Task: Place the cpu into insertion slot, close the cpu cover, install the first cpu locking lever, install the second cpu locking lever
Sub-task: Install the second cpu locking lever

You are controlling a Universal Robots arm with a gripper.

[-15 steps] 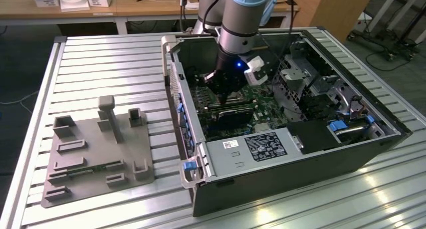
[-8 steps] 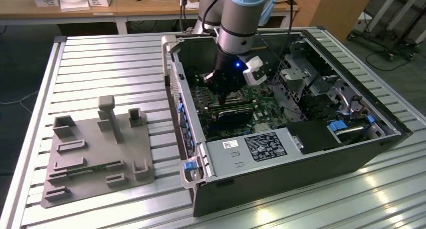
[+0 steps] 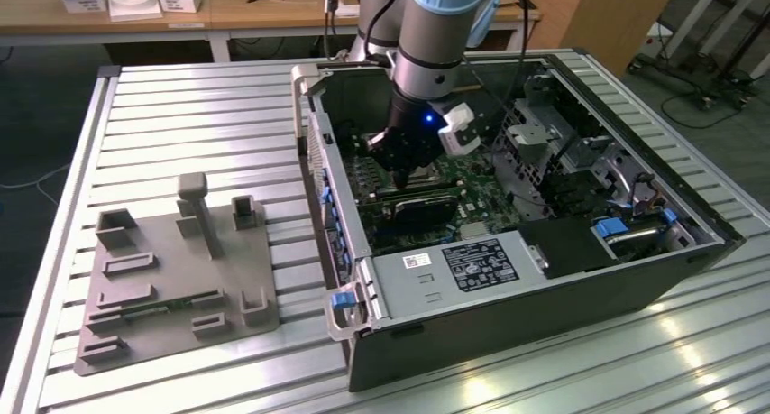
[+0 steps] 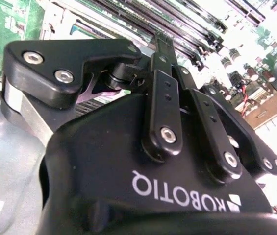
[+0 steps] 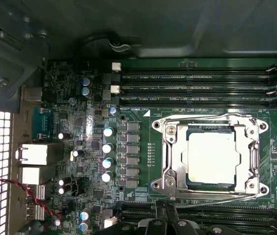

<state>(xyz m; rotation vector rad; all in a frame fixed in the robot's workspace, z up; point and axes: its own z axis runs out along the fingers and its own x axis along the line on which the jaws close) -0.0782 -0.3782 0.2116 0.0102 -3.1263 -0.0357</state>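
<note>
We start with the ridged grey metal counter [image 3: 180, 116], which carries an open black computer case [image 3: 517, 342] lying on its side; a grey moulded fixture plate [image 3: 169, 288] sits at nine o'clock of the case in the exterior view. Inside lies the green motherboard [image 5: 133, 103]. The silver-and-blue robot arm [image 3: 439, 26] reaches steeply down into the case, wrist pointing at the board, with the black tool [image 3: 409, 152] low over the socket area.

In the first wrist view the thin silvery square cpu cover [image 5: 209, 132] lies flat over the socket, and the small pale silver-tan square cpu [image 5: 212, 159] is seated in its open centre. A thin wire locking lever [image 5: 216, 199] runs along the socket's edge at six o'clock.

We judge the cpu light, rigid and fragile, best held by opposite edges; the cover is stiff sheet metal, and the lever springy and slippery, best pushed near its free end.

The tool [image 4: 165, 46] has its fingers drawn together, with nothing visibly between them.
</note>
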